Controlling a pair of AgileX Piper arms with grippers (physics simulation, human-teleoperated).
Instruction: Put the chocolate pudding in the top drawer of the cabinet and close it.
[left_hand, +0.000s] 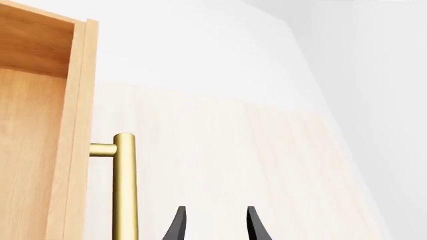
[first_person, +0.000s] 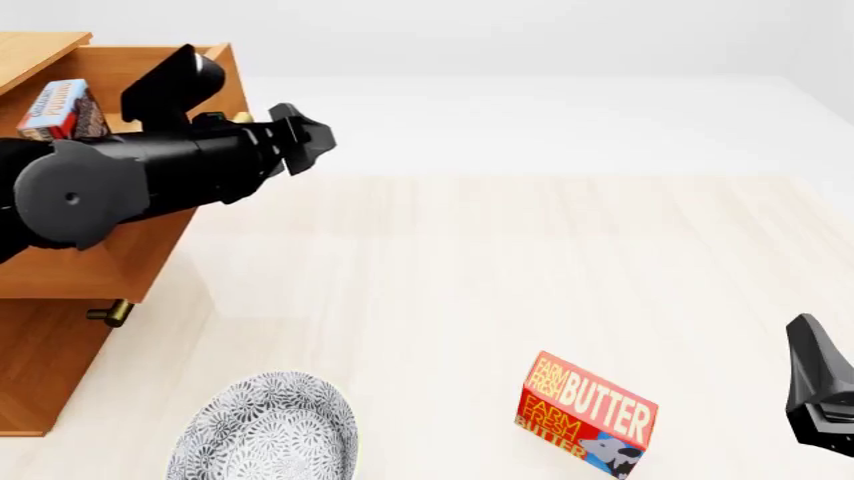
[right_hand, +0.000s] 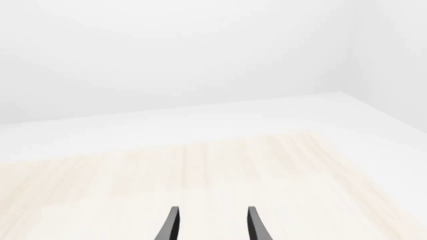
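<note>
The chocolate pudding (first_person: 58, 109), a small box with a light blue top, lies inside the top drawer (first_person: 127, 262), which stands pulled out of the orange-brown cabinet (first_person: 38, 372) at the far left. My left arm reaches across the drawer, and the left gripper (first_person: 304, 140) sits just past the drawer front. In the left wrist view that gripper (left_hand: 215, 227) is open and empty, with the brass bar handle (left_hand: 125, 190) beside its fingers, not between them. My right gripper (right_hand: 212, 227) is open and empty, low at the right edge (first_person: 817, 385).
A red-and-orange butter box (first_person: 587, 412) stands on the table at the front centre-right. A patterned grey plate (first_person: 267, 432) lies at the front left beside the cabinet. The lower drawer's brass handle (first_person: 107, 312) sticks out below the open drawer.
</note>
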